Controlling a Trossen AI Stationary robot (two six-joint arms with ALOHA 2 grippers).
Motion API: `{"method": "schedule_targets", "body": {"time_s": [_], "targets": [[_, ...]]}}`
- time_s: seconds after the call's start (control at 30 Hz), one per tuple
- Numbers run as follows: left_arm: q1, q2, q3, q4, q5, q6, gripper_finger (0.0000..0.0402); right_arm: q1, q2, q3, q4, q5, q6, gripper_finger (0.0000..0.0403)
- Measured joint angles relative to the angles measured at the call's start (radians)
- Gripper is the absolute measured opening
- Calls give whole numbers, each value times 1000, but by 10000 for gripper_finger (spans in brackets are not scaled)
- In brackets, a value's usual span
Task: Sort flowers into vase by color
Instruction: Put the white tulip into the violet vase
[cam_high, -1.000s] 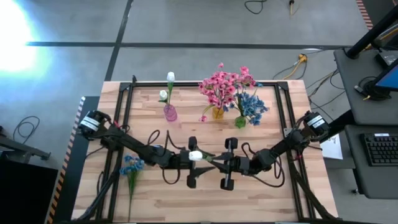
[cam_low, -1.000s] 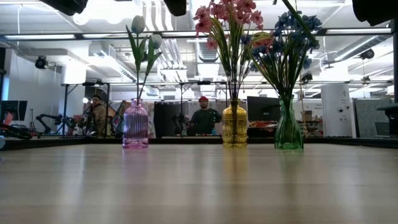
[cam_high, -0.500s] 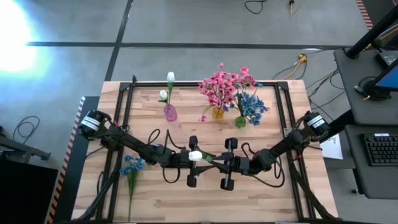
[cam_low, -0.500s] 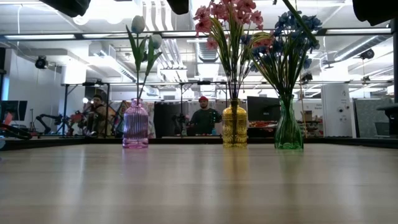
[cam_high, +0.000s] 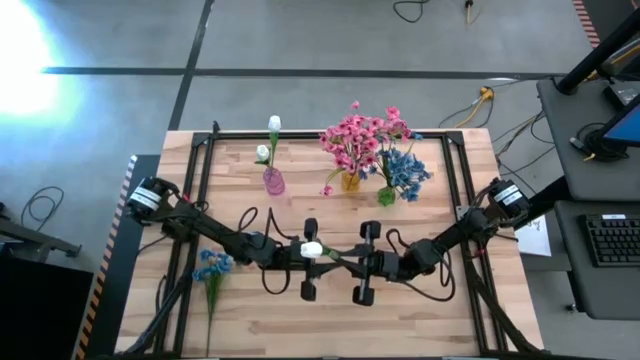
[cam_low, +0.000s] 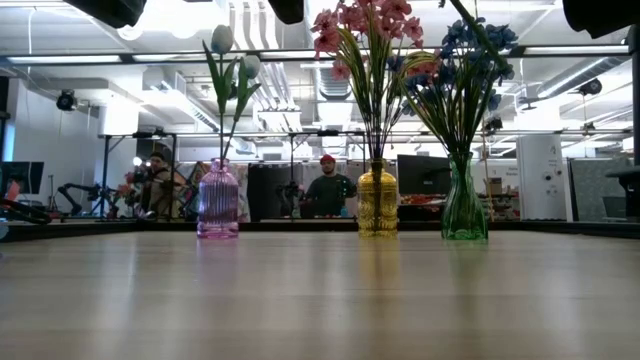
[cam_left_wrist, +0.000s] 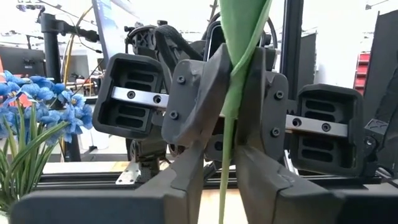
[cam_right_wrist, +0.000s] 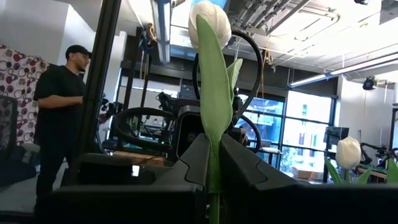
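Observation:
A white-bud flower (cam_high: 313, 249) stands roughly upright above mid-table, between my two grippers, which face each other level. My right gripper (cam_high: 343, 258) is shut on its stem; the bud (cam_right_wrist: 209, 22) rises above its fingers. My left gripper (cam_high: 328, 254) is open by a narrow gap. Its fingers (cam_left_wrist: 186, 180) stand on either side of the stem (cam_left_wrist: 225, 168), and I see no touch. A purple vase (cam_high: 273, 181) holds white buds, a yellow vase (cam_high: 350, 182) pink blossoms, and a green vase (cam_high: 386, 196) blue ones. One blue flower (cam_high: 212, 266) lies flat on the table. My right gripper pinches the flower's stem (cam_right_wrist: 214, 155) between its two fingers (cam_right_wrist: 196, 158), at the base of the long leaf (cam_left_wrist: 235, 81). The fingers come level from the table's right and lie across the stem. The flower is lifted clear and stands about upright, bud on top.
The three vases stand in a row toward the far edge, shown in the low view as purple (cam_low: 218, 200), yellow (cam_low: 378, 200) and green (cam_low: 464, 205). A black frame (cam_high: 200, 190) runs along the table's sides. People show in the room beyond.

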Motion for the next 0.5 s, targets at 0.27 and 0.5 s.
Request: {"method": "schedule_targets", "body": {"time_s": [0.27,0.5], "targets": [[1,0,0,-1,1,0,5,0,0,0,-6,1,14,32],[1,0,0,-11,-1,0,1,0,0,0,-10,2,18,72]]}}
